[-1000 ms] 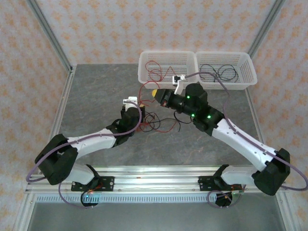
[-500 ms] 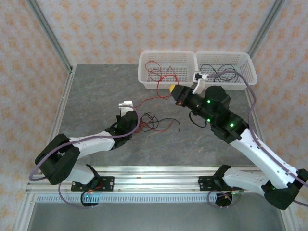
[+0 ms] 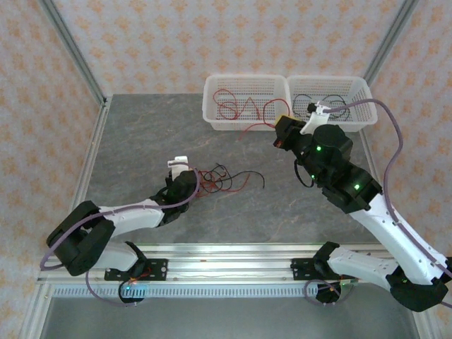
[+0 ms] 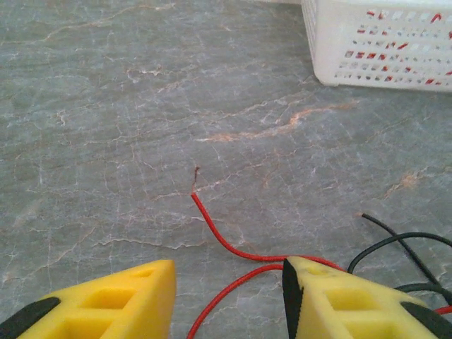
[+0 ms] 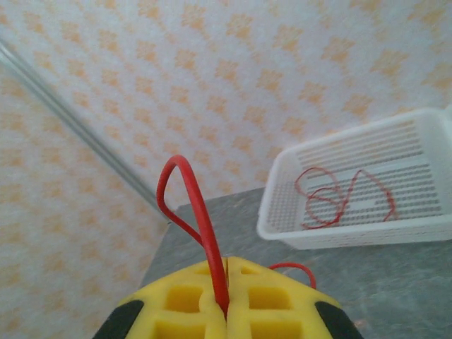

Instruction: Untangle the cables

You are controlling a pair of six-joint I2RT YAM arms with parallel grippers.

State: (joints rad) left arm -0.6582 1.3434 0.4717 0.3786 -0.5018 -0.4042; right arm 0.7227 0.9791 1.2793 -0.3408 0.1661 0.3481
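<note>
A small tangle of thin red and black cables (image 3: pixel 222 180) lies on the grey table. My left gripper (image 3: pixel 195 182) sits at its left edge. In the left wrist view that gripper (image 4: pixel 229 296) stands open, low over the table, with a red cable (image 4: pixel 212 229) lying loose between its yellow fingers and a black cable (image 4: pixel 395 244) to the right. My right gripper (image 3: pixel 281 134) is raised in front of the baskets. It (image 5: pixel 226 289) is shut on a red cable (image 5: pixel 201 212), which loops up out of the fingertips and trails down to the left (image 3: pixel 248 131).
Two white baskets stand side by side at the table's far edge. The left basket (image 3: pixel 207 106) holds red cables (image 5: pixel 346 194); the right basket (image 3: pixel 369 106) holds black ones. A metal rail runs along the near edge, and patterned walls enclose the table.
My right arm has lifted and swung back and right toward the baskets, drawing its red cable out of the tangle. The left gripper has pulled back slightly toward the near left.
</note>
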